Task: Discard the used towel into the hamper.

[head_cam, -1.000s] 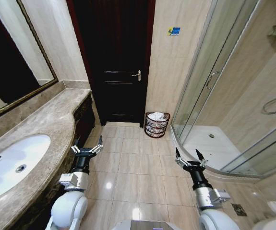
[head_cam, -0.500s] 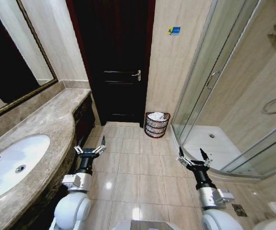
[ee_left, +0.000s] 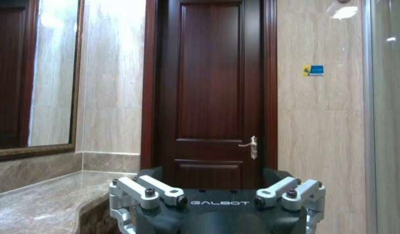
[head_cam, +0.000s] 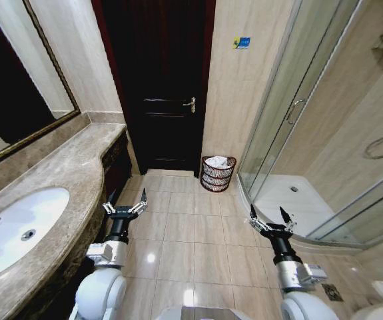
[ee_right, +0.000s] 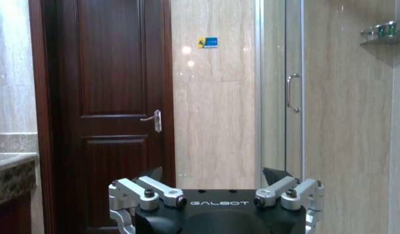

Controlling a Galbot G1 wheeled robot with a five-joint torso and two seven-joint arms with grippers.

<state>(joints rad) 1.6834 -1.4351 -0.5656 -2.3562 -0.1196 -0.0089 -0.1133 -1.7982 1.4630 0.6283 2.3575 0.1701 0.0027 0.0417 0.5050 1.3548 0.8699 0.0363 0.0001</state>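
The hamper (head_cam: 217, 175), a dark reddish-brown openwork basket, stands on the floor against the far wall between the door and the shower. A white towel (head_cam: 218, 162) lies bunched in its top. My left gripper (head_cam: 126, 201) is held above counter height beside the vanity, open and empty. My right gripper (head_cam: 271, 219) is around door-handle height on the shower side, also open and empty. Both are well short of the hamper. In the wrist views the left gripper (ee_left: 217, 179) and the right gripper (ee_right: 217, 179) point toward the door wall with their fingers spread.
A marble vanity counter (head_cam: 71, 173) with a white sink (head_cam: 14, 229) runs along the left, under a mirror (head_cam: 14, 73). A dark wooden door (head_cam: 158, 87) is straight ahead. The glass shower enclosure (head_cam: 318, 133) fills the right. Tiled floor (head_cam: 184, 227) lies open between.
Both arms have barely moved in the head view. The hamper and towel have not moved.
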